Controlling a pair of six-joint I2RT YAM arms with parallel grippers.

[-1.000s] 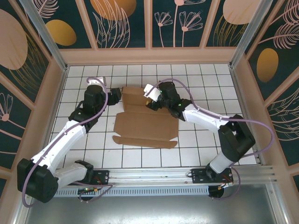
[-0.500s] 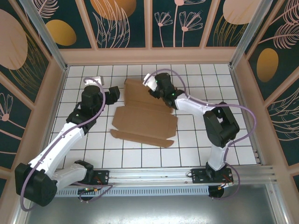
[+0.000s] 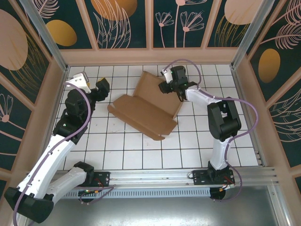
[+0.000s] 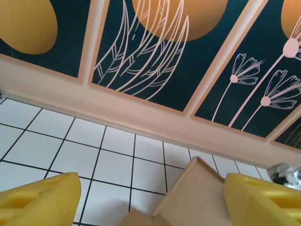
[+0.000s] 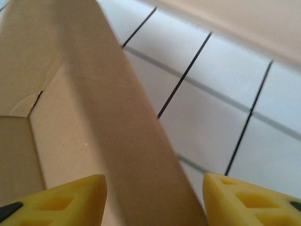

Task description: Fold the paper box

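1. Right hand (image 3: 164, 87) is partly open, straddling the raised flap of the paper box (image 3: 146, 113) at its 1 o'clock.
2. Left hand (image 3: 102, 87) is spread, at 10 o'clock, clear of the cardboard.
3. Box sits skewed mid-counter (image 3: 117, 150).

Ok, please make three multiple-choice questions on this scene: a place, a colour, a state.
1. Where is the right gripper? A) at the far panel of the box B) at the near table edge C) beside the left arm's base
2. Its fingers are: A) yellow B) blue C) red
3. The box is: A) closed B) lying fully flat C) partly folded
Answers: 1 A, cardboard runs between its fingers; 2 A, the wrist view shows it; 3 C, the far panel stands up.
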